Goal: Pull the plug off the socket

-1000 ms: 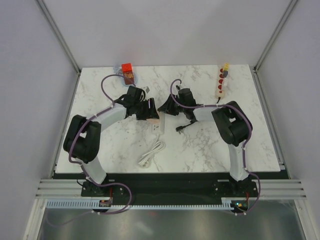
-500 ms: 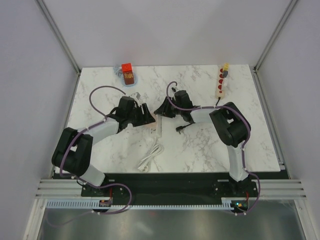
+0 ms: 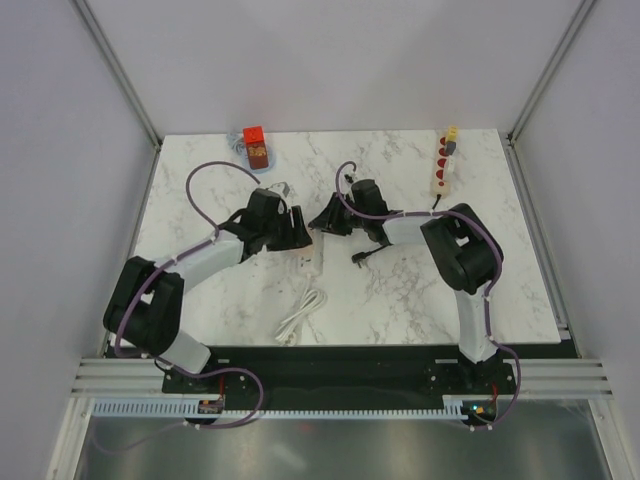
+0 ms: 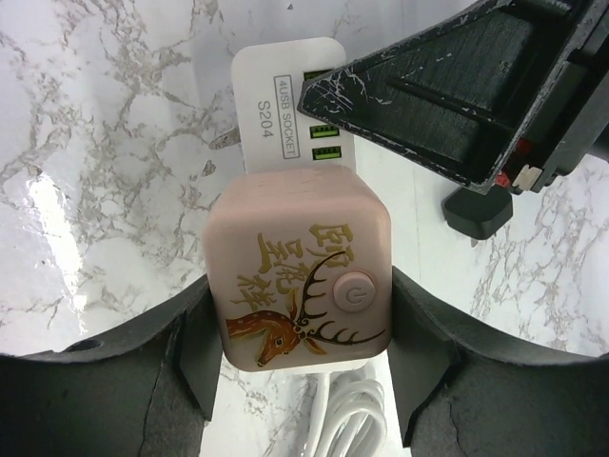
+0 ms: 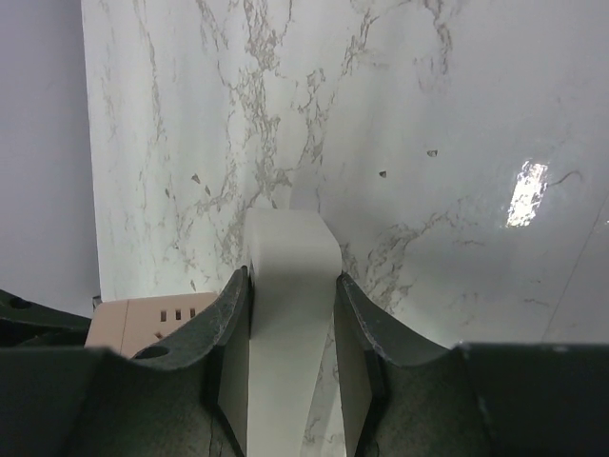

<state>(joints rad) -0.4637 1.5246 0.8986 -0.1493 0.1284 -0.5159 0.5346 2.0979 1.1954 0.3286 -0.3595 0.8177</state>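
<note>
A pink cube plug (image 4: 300,276) with a deer picture and a round button sits on the white USB socket strip (image 4: 262,114). My left gripper (image 4: 303,328) is shut on the cube's two sides. My right gripper (image 5: 290,314) is shut on the far end of the white strip (image 5: 290,276). The cube's slotted side (image 5: 143,319) shows to its left. In the top view the left gripper (image 3: 296,235) and the right gripper (image 3: 322,221) meet at mid-table over the strip (image 3: 312,260). The strip's white cable (image 3: 302,308) coils toward the front.
A loose black plug (image 3: 360,257) lies just right of the strip and also shows in the left wrist view (image 4: 481,209). A red-topped object (image 3: 254,142) sits at the back left. A long power strip with coloured switches (image 3: 443,162) lies at the back right.
The left arm's elbow has swung out to the left, with its gripper still at the cube. The right gripper has shifted slightly toward the front. The white strip has moved slightly toward the front.
</note>
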